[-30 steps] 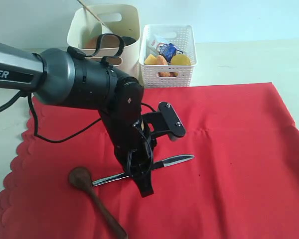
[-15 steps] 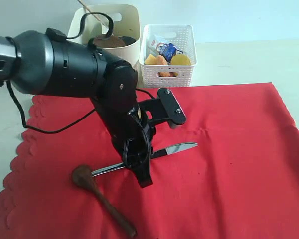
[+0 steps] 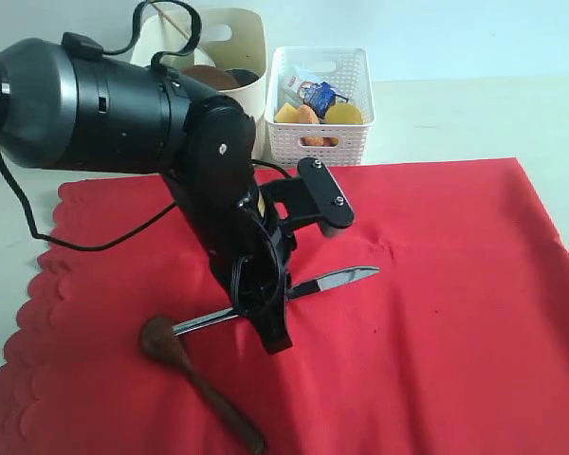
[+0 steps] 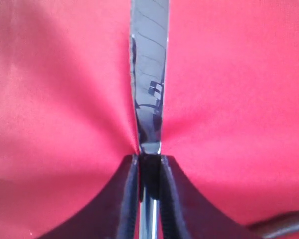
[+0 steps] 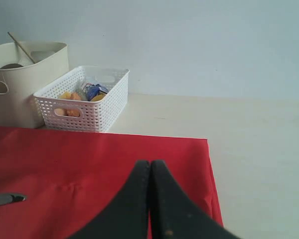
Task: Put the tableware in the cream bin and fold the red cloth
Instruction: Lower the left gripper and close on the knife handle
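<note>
Holding, item one: slim polished steel knife point(image 3: 339, 278), pinched near mid-length by your left gripper point(image 4: 149, 160), jaws closed on it; stiff, light, slick, likely to swivel.

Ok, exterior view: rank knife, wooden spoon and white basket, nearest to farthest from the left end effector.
1. Knife: held in the left end effector.
2. Wooden spoon: on the cloth, close by.
3. White basket: past the cloth's far edge.
</note>
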Controlling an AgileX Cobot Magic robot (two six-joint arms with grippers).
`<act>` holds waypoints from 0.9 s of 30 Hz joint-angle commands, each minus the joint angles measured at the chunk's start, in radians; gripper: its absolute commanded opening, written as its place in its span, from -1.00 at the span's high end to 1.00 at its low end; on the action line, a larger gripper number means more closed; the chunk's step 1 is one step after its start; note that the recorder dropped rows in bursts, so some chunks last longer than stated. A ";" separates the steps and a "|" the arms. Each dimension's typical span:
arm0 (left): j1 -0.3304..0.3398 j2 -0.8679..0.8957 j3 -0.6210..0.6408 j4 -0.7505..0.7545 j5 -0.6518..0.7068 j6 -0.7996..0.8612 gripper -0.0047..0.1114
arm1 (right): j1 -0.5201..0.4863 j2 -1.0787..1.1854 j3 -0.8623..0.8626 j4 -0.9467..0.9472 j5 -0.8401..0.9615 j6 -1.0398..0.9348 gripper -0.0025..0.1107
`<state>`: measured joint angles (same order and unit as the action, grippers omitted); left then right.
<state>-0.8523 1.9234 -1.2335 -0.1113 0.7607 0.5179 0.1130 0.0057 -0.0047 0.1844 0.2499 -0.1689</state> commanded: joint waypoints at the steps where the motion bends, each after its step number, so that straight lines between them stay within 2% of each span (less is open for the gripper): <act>1: -0.001 0.042 0.002 -0.030 -0.137 -0.002 0.92 | -0.005 -0.006 0.005 -0.002 -0.006 -0.005 0.96; 6: -0.001 0.110 0.002 -0.030 -0.202 -0.002 0.92 | -0.005 -0.006 0.005 -0.002 -0.006 -0.005 0.96; 13: -0.001 0.123 0.002 -0.022 -0.098 0.001 0.90 | -0.005 -0.006 0.005 -0.002 -0.006 -0.005 0.96; 15: -0.001 0.111 0.002 -0.020 -0.072 0.001 0.81 | -0.005 -0.006 0.005 -0.002 -0.006 -0.005 0.96; 22: -0.001 0.048 0.002 0.015 0.005 0.001 0.16 | -0.005 -0.006 0.005 -0.002 -0.006 -0.005 0.96; 24: -0.001 0.030 0.002 0.017 0.007 0.001 0.07 | -0.005 -0.006 0.005 -0.002 -0.006 -0.005 0.96; 27: -0.001 0.014 0.002 0.022 0.009 0.001 0.04 | -0.005 -0.006 0.005 -0.002 -0.006 -0.005 0.96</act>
<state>-0.8523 1.9624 -1.2335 -0.1007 0.7593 0.5179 0.1130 0.0057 -0.0047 0.1844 0.2499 -0.1689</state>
